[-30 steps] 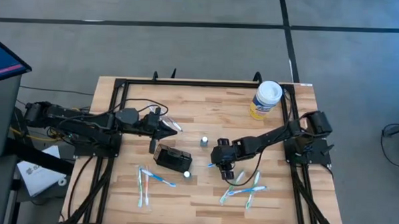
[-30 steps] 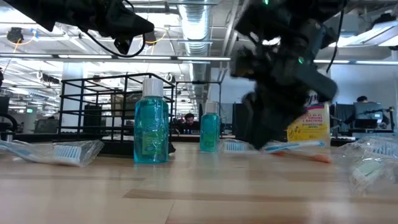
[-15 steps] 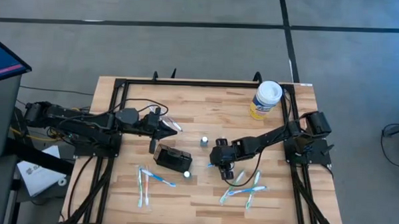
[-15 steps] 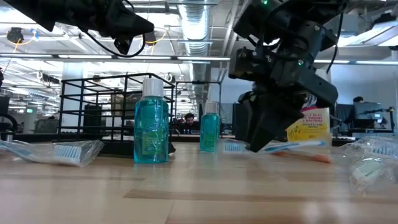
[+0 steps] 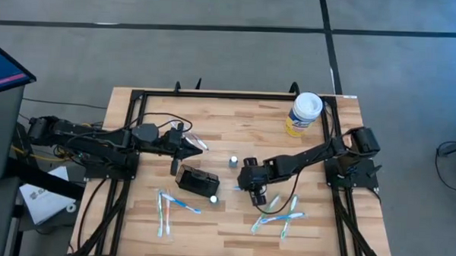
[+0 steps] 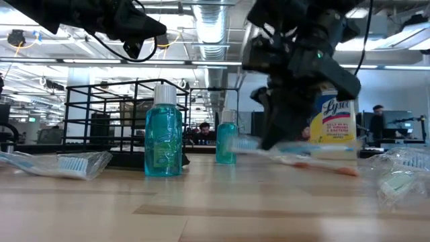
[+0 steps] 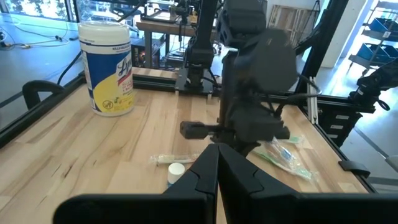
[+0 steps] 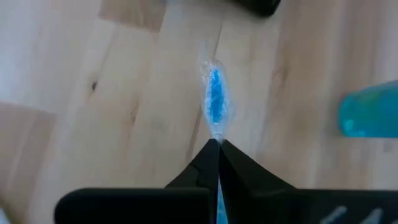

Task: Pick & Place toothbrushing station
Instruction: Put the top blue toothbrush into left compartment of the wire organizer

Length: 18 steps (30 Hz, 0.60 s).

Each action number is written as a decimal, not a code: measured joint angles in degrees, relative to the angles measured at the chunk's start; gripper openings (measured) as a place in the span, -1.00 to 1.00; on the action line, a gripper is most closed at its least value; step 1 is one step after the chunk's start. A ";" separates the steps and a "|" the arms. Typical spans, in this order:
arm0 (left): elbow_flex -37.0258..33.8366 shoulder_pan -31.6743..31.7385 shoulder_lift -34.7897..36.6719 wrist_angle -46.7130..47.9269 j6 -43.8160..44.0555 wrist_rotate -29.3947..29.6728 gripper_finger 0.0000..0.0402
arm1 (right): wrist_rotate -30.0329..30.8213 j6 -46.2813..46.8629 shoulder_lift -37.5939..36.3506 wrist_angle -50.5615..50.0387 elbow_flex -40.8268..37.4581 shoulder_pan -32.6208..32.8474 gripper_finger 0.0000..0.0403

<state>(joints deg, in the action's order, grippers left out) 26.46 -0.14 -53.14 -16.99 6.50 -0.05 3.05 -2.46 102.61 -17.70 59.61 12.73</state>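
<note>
The toothbrushing station (image 5: 195,177), a small black box, stands left of the table's middle. My right gripper (image 5: 247,188) is just right of it, shut on a blue toothbrush in a clear wrapper (image 8: 215,99). In the low view this toothbrush (image 6: 295,149) shows below the gripper, blurred. My left gripper (image 5: 202,145) is shut on nothing and hovers beyond the station's far side; its closed fingers (image 7: 217,163) show in the left wrist view. My right gripper pinches the wrapped toothbrush between its two fingers, at a point along the handle (image 8: 216,134). The fingers come from above and point down. The brush sticks out past the fingertips, and its bristle end (image 6: 245,142) is off the table.
Two small blue bottles (image 5: 213,197) (image 5: 233,160) stand near the station. Wrapped toothbrushes lie near the front left (image 5: 167,206) and front right (image 5: 278,218). A yellow canister with a white lid (image 5: 303,114) stands at the far right. A black frame (image 5: 237,96) borders the table.
My right gripper has shut on the blue toothbrush and moved slightly up and toward the far left. The toothbrush's bristle end has risen off the table.
</note>
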 joint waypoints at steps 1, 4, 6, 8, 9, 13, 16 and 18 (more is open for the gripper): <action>0.00 0.00 0.02 0.00 0.00 0.00 -1.00 | 0.03 -0.53 -0.19 0.27 0.40 0.00 -1.00; 0.02 -0.01 0.01 -0.01 0.00 0.02 -1.00 | 0.22 -1.17 -1.68 0.20 0.99 0.00 -1.00; 0.02 -0.01 0.01 -0.01 0.00 0.02 -1.00 | 1.22 -1.18 -3.19 0.41 1.14 0.00 -1.00; 0.02 -0.01 0.00 -0.02 0.00 0.02 -1.00 | 2.07 -1.31 -4.76 1.19 1.07 0.27 -1.00; 0.02 -0.02 0.00 -0.02 0.00 0.02 -1.00 | 2.56 -1.52 -5.47 1.52 1.08 0.37 -1.00; 0.02 -0.02 0.00 -0.32 -0.02 0.02 -1.00 | 3.45 -3.07 -8.74 5.81 1.16 0.74 -1.00; 0.02 -0.01 0.00 -0.34 -0.03 0.02 -1.00 | 4.34 -4.85 -10.69 9.95 1.07 0.68 -1.00; 0.02 -0.02 0.00 -0.59 -0.07 0.02 -1.00 | 4.36 -6.20 -11.94 11.95 1.07 0.37 -1.00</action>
<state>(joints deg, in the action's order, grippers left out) 26.48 -0.16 -53.15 -17.58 6.44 -0.03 7.41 -8.67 90.67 -5.76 60.69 13.10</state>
